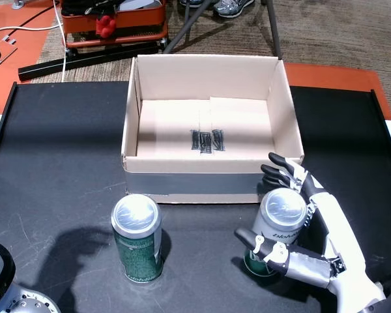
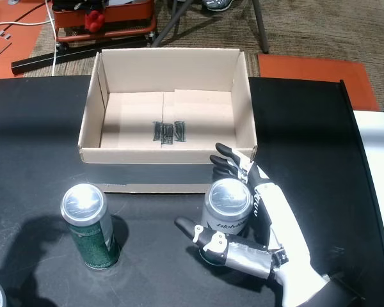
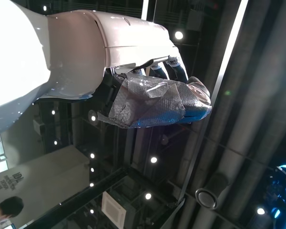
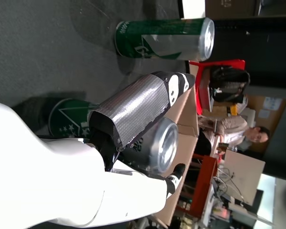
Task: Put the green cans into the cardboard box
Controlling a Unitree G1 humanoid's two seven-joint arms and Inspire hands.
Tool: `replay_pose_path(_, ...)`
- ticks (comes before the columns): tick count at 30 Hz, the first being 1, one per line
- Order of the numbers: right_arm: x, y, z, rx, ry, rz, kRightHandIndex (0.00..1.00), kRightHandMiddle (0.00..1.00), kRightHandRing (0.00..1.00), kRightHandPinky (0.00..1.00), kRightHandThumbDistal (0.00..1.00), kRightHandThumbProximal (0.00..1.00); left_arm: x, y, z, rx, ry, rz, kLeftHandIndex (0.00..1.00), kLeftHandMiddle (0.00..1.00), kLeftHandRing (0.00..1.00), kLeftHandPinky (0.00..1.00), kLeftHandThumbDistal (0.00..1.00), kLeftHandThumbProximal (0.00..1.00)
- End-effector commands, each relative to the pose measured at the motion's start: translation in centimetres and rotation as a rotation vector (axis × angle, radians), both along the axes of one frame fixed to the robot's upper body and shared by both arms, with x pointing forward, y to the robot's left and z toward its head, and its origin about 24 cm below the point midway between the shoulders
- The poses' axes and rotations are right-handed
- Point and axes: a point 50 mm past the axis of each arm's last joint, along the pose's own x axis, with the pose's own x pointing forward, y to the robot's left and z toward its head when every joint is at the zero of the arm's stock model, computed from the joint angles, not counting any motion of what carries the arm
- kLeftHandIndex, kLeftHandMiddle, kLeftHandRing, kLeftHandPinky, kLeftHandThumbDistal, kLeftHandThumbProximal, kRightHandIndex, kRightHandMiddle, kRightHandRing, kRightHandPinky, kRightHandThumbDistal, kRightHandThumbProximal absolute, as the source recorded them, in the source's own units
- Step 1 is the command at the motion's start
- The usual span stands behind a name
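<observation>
The right hand (image 1: 300, 235) is moving in with open fingers (image 2: 227, 158) and thumb either side of a can (image 2: 227, 208) just before the box (image 1: 208, 169); grip looks still nearly fully open. Smooth, thin metal is probably slippery and dentable, so hold mid-body. A second can (image 1: 137, 238) is standing apart. The left hand (image 3: 152, 98) is facing the ceiling, fingers curled, seemingly empty.

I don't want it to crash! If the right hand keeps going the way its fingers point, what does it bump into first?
Probably the cardboard box: the right hand, open around a green can, has fingertips already near its front wall.
</observation>
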Motion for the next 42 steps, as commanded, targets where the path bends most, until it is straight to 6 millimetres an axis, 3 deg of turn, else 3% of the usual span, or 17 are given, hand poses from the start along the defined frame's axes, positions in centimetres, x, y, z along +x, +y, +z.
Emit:
replay_pose_path(1,0.1,0.2,-0.3,0.011,0.009,0.016,0.83,0.85,0.88,0.92,1.00,0.22,-1.0,-1.7,-1.7,-0.100,0.062,-0.032,0.65,0.73,0.83,0.84,0.06,0.79)
replay_pose_path(8,0.0,0.2,-1.5,0.028,0.075,0.024,0.85,0.86,0.89,0.92,1.00,0.23,-1.1,-1.6,-1.8,-0.104,0.070,-0.044,0.65,0.72,0.82,0.83,0.06,0.76)
replay_pose_path(12,0.1,0.1,-2.0,0.021,0.093,0.022,0.85,0.86,0.89,0.93,0.99,0.22,-1.1,-1.5,-1.7,-0.094,0.064,-0.013,0.64,0.72,0.83,0.84,0.07,0.81)
replay_pose_path(17,0.2,0.0,-2.5,0.016,0.119,0.009,0.85,0.85,0.88,0.92,1.00,0.22,-1.1,-1.6,-1.7,-0.104,0.066,-0.040,0.64,0.72,0.82,0.83,0.07,0.77)
replay_pose_path(42,0.3,-0.1,-3.4,0.046,0.178,-0.038,0.70,0.72,0.83,0.89,0.97,0.17,-1.1,-1.6,-1.8,-0.115,0.054,-0.073,0.66,0.73,0.82,0.84,0.07,0.77)
